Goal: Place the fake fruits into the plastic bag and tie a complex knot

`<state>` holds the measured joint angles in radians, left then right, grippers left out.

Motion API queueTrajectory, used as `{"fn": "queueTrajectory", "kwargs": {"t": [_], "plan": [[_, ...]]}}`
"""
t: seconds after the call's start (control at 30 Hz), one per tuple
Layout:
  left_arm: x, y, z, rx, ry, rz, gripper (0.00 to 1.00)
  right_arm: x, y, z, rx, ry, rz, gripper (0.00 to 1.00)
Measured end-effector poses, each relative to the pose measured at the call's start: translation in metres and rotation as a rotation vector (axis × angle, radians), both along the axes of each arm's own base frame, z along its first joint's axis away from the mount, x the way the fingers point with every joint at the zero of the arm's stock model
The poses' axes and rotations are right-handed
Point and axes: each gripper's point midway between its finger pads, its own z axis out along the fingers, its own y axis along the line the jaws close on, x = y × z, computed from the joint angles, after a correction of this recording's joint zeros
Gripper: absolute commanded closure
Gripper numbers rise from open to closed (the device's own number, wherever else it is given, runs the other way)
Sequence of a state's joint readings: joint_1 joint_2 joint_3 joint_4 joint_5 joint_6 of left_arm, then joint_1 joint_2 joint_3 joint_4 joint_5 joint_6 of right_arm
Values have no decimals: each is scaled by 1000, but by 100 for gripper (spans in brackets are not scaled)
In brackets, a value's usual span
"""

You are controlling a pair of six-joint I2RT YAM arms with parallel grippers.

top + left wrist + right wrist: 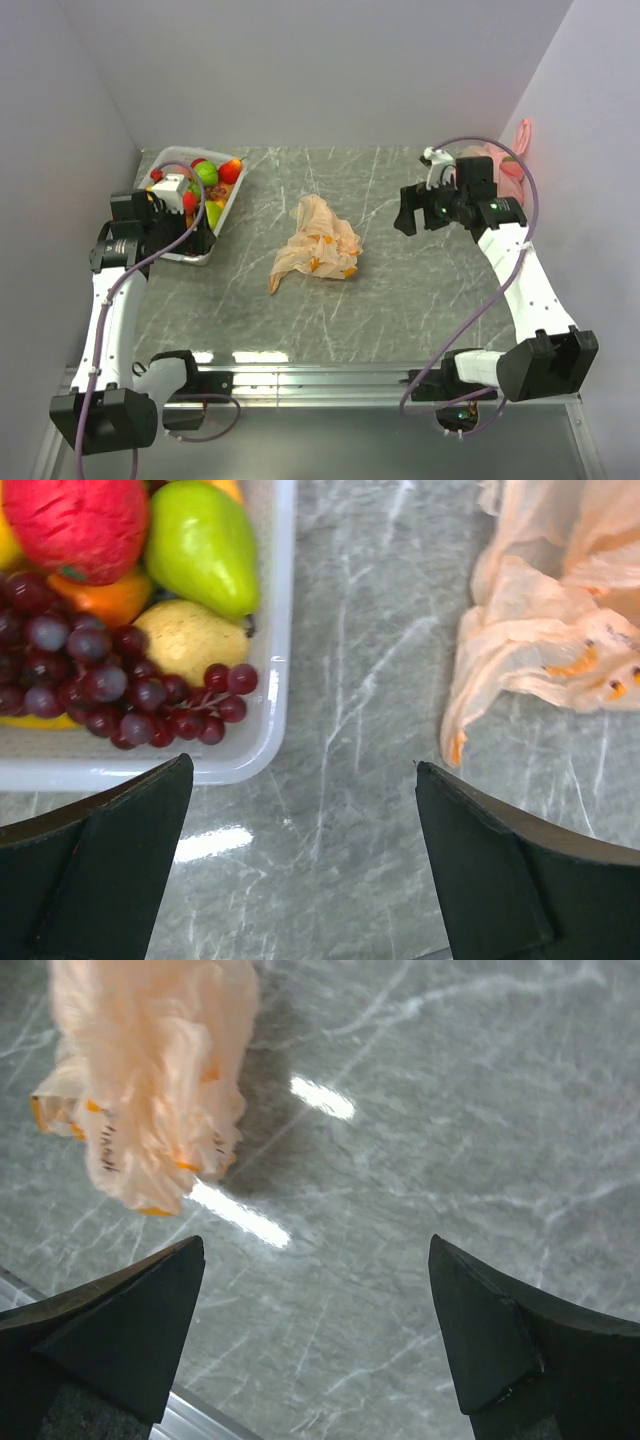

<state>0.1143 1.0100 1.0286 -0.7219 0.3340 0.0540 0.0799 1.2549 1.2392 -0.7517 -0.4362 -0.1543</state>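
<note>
The fake fruits (205, 178) lie in a clear tray (228, 205) at the back left; the left wrist view shows purple grapes (110, 685), a green pear (202, 546) and a red fruit (80, 522) in it. The peach-orange plastic bag (318, 243) lies crumpled and flat in the middle of the table; it also shows in the left wrist view (545, 630) and the right wrist view (150, 1070). No knot shows. My left gripper (305, 790) is open and empty beside the tray's near right corner. My right gripper (315, 1265) is open and empty, right of the bag.
A pink tied bag (508, 165) sits at the back right against the wall. The marble table (400, 290) is walled on the left, back and right. A metal rail (300, 380) runs along the near edge.
</note>
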Motion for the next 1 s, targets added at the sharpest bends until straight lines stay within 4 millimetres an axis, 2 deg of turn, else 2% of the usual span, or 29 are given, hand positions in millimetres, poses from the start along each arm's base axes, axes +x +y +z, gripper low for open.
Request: {"fn": "queueTrajectory", "kwargs": {"t": [0.13, 0.23, 0.33, 0.43, 0.53, 0.63, 0.77, 0.9, 1.0], "plan": [[-5, -13, 4, -22, -20, -95, 1, 10, 28, 22, -30, -52, 68, 0], [-10, -26, 7, -48, -41, -168, 1, 30, 56, 41, -33, -94, 117, 0], [-20, -44, -4, -90, -67, -243, 1, 51, 88, 49, -26, -109, 159, 0], [-26, -67, -18, -132, -71, -318, 1, 65, 117, 41, -29, -88, 202, 0], [-23, -100, -33, -143, -51, -427, 1, 72, 135, 14, -51, -34, 228, 0], [-12, -125, -56, -146, 9, -493, 1, 66, 137, -26, -82, 59, 229, 0], [-1, -139, -94, -129, 102, -508, 1, 49, 118, -64, -89, 171, 201, 1], [7, -147, -116, -114, 144, -510, 2, 35, 106, -76, -52, 237, 194, 6], [14, -154, -130, -113, 188, -513, 2, 31, 110, -76, -13, 253, 215, 11]]}}
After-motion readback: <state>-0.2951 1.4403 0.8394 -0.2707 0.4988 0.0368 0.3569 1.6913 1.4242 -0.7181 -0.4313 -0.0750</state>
